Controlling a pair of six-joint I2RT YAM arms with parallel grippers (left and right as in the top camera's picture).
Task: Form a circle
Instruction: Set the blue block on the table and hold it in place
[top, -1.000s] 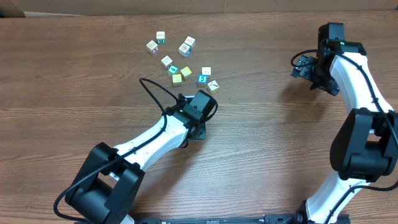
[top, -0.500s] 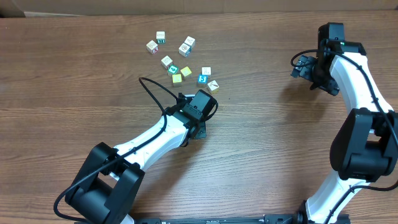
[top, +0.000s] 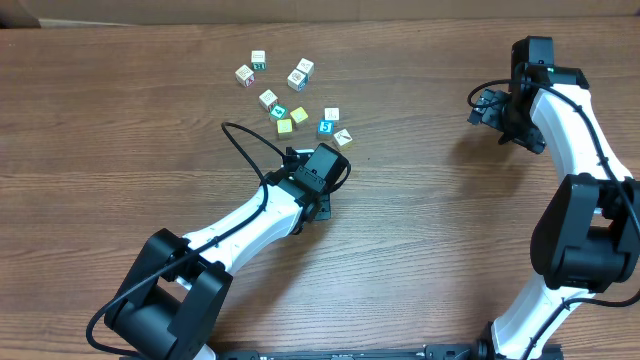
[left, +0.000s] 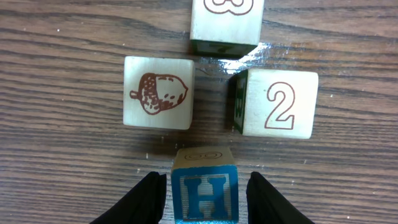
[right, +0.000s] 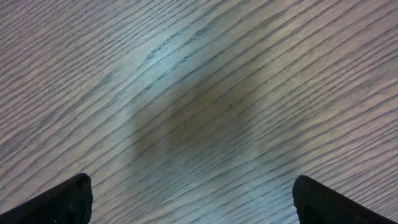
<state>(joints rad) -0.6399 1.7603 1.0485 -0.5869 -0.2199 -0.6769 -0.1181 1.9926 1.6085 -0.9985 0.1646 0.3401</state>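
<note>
Nearest you, your left gripper (left: 205, 202) brackets the blue H cube (left: 205, 190), jaws slack, with a sliver of gap each side. Just beyond, the acorn cube (left: 158, 93), the 2 cube (left: 280, 102) and a third cube (left: 225, 25) complete the circle (left: 185, 115), hidden under that arm from overhead. Farther off lie loose cubes (top: 298, 78). Your right gripper (right: 193, 196) gapes wide over bare table (right: 199, 93).

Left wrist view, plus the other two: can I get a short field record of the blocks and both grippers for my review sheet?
left gripper: open, jaws either side of the blue H block, a narrow gap on each side
acorn block: beyond the H block, picture-left
number 2 block: beyond it, picture-right, apart from the acorn block
top block: cut off by the frame edge
layout: four blocks loosely around a bare spot, gaps between
right gripper: open over bare table
loose blocks: scattered, overhead view
</note>
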